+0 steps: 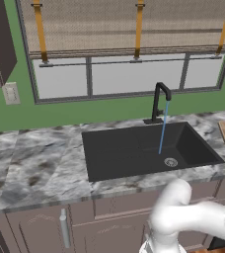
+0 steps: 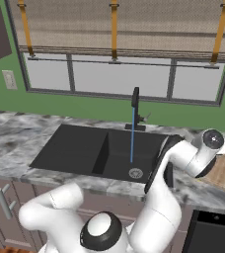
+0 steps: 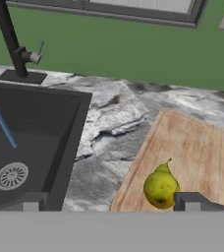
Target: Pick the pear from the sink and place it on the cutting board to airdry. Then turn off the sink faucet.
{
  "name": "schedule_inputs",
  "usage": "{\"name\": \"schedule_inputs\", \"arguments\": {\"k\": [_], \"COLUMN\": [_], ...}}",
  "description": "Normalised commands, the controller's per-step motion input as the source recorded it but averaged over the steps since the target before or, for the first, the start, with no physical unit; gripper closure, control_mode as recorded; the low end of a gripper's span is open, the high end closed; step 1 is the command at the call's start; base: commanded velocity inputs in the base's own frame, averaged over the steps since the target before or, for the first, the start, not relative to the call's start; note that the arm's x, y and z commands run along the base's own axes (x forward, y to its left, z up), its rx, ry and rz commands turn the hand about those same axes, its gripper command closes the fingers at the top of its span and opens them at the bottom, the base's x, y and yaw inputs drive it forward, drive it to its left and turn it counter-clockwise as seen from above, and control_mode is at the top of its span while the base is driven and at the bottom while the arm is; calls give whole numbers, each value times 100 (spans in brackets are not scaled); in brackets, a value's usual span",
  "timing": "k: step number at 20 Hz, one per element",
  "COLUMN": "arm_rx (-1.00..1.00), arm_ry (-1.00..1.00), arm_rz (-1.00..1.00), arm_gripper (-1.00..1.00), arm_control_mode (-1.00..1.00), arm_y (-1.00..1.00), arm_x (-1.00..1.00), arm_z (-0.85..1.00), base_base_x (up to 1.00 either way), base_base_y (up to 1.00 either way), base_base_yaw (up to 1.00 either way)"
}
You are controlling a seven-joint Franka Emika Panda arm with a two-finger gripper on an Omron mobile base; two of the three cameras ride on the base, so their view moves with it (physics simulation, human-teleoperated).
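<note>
Hand view: the tool [image 3: 109, 202] hangs wide open and empty, fingertips either side of the pear [image 3: 160, 186], which sits upright on the cutting board [image 3: 197, 152]. Beyond, across the table [image 3: 109, 128], the sink faucet [image 3: 8, 37] runs into the sink [image 3: 30, 123].

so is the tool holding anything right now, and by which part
Nothing is held. The pear lies on the cutting board, and the tool has its fingertips spread wide, one to each side, neither closed on the fruit.

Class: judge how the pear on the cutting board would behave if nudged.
The pear is rounded, so it would probably roll or wobble. It likely stays rigid. The cutting board looks flat, so little would stop it.
</note>
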Motion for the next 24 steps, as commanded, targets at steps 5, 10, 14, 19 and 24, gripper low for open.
{"name": "schedule_inputs", "arguments": {"k": [5,10,14,19,24], "arm_rx": [-4,0,0,3,5], "arm_ry": [-28,-23,-18,-7,0], "arm_rz": [20,28,34,39,35], "arm_gripper": [-100,-100,-100,-100,-100], "arm_control_mode": [-100,-100,-100,-100,-100], "arm_y": [62,38,7,-2,1], "arm_x": [-31,-14,-1,0,0], "arm_z": [12,32,50,49,11], "base_base_x": [0,0,0,0,0], "base_base_y": [0,0,0,0,0], "base_base_yaw": [0,0,0,0,0]}}
